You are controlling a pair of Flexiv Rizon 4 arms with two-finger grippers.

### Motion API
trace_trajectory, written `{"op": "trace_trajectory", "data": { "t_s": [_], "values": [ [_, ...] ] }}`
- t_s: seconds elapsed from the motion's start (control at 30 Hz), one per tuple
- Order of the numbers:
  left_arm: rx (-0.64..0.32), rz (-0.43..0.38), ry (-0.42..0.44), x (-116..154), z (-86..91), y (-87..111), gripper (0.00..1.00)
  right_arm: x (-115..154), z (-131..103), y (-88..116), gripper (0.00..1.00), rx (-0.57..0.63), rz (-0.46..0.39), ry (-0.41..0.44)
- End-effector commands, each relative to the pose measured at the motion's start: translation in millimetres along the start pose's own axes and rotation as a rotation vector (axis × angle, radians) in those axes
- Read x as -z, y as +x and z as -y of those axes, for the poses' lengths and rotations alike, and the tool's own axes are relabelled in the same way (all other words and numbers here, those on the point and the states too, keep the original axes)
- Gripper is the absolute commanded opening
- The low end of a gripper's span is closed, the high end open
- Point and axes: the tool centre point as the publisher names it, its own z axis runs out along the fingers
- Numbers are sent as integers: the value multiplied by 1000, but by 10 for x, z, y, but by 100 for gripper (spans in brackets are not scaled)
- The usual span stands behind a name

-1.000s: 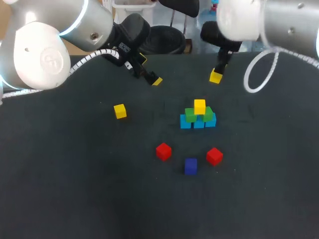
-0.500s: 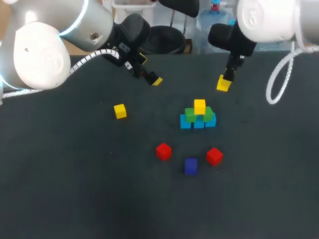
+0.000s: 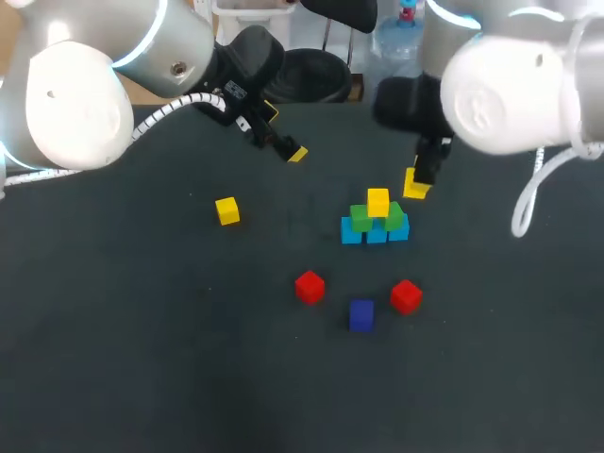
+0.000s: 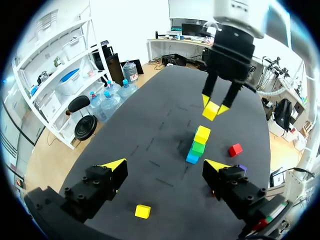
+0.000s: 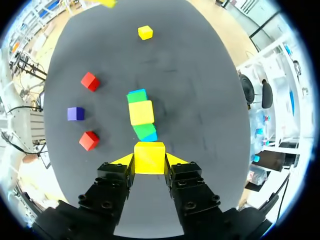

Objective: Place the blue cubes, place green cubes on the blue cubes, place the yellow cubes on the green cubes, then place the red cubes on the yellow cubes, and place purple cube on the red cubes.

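Yellow cube (image 5: 149,157), a smooth, matte block with crisp edges, sits clamped between the two yellow-tipped fingers of the right gripper (image 5: 149,160), one finger pressed against each opposite face. The gripper holds it in the air, clear of the table (image 3: 142,330), whose surface is dark, flat and dull like felt.

Just ahead of the gripper and lower down stands the stack (image 3: 376,219). It has a row of light blue cubes (image 3: 375,232) on the table, two green cubes (image 3: 360,218) on top of them, and a second yellow cube (image 3: 378,201) astride the greens. The held cube is near this top one but not touching it.

To one side of the stack, farther from the gripper, lie two red cubes (image 3: 310,286) with a dark purple cube (image 3: 361,314) between them, all three apart from each other. Well ahead, past the stack, a loose yellow cube (image 3: 226,210) rests alone.

The left gripper (image 4: 165,166) hangs over the table with its fingers spread wide and nothing between them. The loose yellow cube lies on the table near it, the stack farther ahead.
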Motion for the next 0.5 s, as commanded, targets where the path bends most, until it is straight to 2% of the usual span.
{"op": "trace_trajectory", "data": {
  "t_s": [0.03,0.5],
  "values": [
    [2,-6,-2,-8,-2,-17,100,-21,-91,-7,0,10,-3,130],
    [2,-6,-2,-8,-2,-17,100,-114,-90,1,0,43,23,75]
  ]
}}
